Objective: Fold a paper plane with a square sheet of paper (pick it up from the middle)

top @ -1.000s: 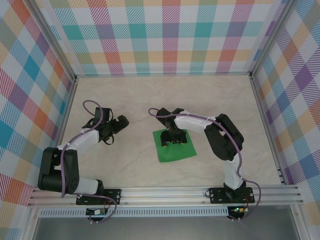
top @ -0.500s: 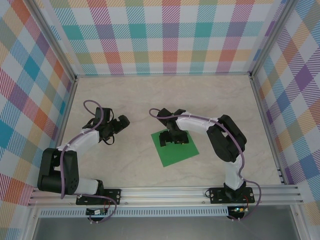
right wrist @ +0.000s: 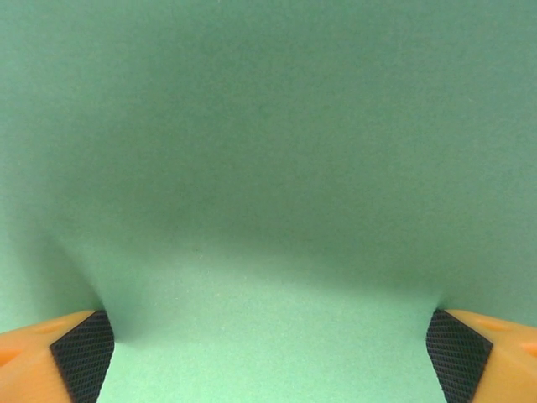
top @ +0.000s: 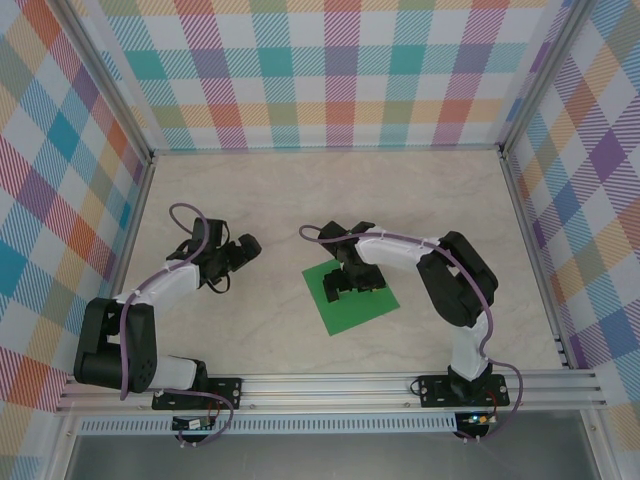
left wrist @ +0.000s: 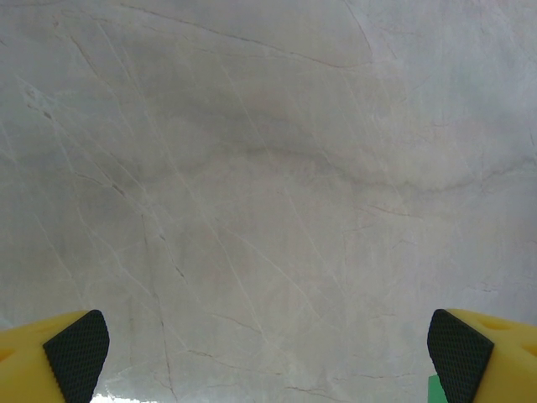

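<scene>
Pick-up step, judged not yet done. The square sheet of paper (top: 358, 312) lies flat on the tabletop (top: 300, 200), centre-right. The right fingers (right wrist: 80, 353) are spread wide and empty at its middle. The left fingers (left wrist: 77, 344) are wide, empty, well left. Next: pinch the middle gently.

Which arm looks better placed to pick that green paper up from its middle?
Right. The right hand is open directly over the square sheet of paper, near its middle. The left hand, also open, sits aside over bare table.
</scene>
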Motion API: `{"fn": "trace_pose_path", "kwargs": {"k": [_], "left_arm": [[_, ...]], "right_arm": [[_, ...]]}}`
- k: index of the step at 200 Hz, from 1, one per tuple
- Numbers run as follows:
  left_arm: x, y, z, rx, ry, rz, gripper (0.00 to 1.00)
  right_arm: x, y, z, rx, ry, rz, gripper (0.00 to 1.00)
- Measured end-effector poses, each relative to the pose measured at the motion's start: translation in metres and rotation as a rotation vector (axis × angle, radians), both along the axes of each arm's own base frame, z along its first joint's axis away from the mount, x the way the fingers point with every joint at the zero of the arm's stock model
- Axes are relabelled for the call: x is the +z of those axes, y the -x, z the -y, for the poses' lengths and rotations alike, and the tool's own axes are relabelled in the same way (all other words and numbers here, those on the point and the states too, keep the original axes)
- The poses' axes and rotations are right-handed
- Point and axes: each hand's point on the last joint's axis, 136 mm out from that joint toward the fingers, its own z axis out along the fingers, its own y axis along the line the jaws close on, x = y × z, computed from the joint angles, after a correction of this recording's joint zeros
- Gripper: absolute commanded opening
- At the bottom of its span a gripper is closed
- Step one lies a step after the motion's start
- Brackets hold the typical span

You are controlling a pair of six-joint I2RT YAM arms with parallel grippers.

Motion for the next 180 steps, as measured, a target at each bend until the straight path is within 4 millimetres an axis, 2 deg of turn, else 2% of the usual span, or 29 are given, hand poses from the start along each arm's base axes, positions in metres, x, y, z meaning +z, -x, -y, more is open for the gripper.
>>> {"fn": "trace_pose_path", "kwargs": {"k": [65, 79, 104, 121, 141, 157, 170, 180], "left_arm": [[0.004, 0.003, 0.004, -0.003, 0.022, 0.008, 1.00], [0.003, 0.004, 0.005, -0.003, 0.026, 0.004, 1.00], [0.002, 0.006, 0.006, -0.002, 0.035, 0.002, 1.00], [0.001, 0.009, 0.008, -0.004, 0.050, -0.005, 1.00], [-0.001, 0.011, 0.013, -0.008, 0.085, -0.010, 0.97], [0.000, 0.010, 0.020, -0.019, 0.126, -0.004, 0.95], [0.003, 0.009, 0.027, -0.033, 0.166, 0.009, 0.93], [0.005, 0.008, 0.032, -0.039, 0.199, 0.014, 0.87]], "right_arm": [[-0.001, 0.000, 0.003, 0.013, -0.007, -0.008, 0.83], [0.000, 0.000, 0.004, 0.013, -0.009, -0.005, 0.75], [0.001, -0.001, 0.001, -0.003, -0.036, -0.001, 0.55], [0.005, -0.001, -0.010, -0.017, -0.109, 0.000, 0.38], [0.013, 0.002, -0.027, -0.046, -0.224, -0.006, 0.26], [0.027, 0.003, -0.043, -0.069, -0.333, -0.009, 0.24], [0.046, 0.000, -0.060, -0.087, -0.462, -0.013, 0.24], [0.060, -0.002, -0.073, -0.094, -0.561, -0.019, 0.25]]}}
